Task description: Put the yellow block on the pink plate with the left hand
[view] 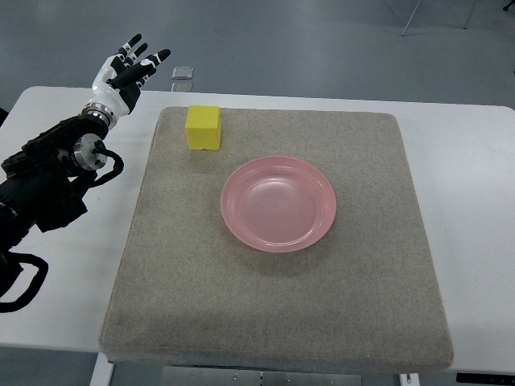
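A yellow block [203, 128] sits on the grey mat [273, 305] near its far left corner. A pink plate [278, 203] lies empty at the mat's middle, to the right of and nearer than the block. My left hand [129, 69] is raised over the table's far left edge, to the left of and beyond the block, with its fingers spread and holding nothing. Its black arm runs in from the left edge. The right arm is out of view.
The mat covers most of a white table [471, 161]. A small clear object [183, 73] lies on the floor beyond the table's far edge, near the hand. Chair legs show at the top right.
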You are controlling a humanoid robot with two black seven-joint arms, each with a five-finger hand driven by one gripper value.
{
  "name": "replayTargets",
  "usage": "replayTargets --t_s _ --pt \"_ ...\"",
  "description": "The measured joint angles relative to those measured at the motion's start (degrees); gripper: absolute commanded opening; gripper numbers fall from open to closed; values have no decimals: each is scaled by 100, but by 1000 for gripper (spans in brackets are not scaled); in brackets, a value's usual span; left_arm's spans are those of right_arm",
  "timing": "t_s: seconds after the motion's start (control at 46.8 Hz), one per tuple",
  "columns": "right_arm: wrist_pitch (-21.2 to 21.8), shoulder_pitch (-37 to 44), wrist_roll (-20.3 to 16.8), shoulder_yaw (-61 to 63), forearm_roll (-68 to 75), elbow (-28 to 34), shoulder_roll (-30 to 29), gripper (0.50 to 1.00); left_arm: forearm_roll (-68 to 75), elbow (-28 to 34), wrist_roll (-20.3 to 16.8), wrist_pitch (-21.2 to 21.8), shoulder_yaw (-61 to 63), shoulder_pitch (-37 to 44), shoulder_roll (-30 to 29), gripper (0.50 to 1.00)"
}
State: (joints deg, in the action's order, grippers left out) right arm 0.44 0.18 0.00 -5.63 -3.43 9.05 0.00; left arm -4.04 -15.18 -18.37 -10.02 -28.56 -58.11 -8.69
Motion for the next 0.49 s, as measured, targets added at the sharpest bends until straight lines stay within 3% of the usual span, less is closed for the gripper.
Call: replayTargets --t_s 0.491 --pt "0 0 0 0 0 1 0 924 52 5 0 -13 32 -14 -1 992"
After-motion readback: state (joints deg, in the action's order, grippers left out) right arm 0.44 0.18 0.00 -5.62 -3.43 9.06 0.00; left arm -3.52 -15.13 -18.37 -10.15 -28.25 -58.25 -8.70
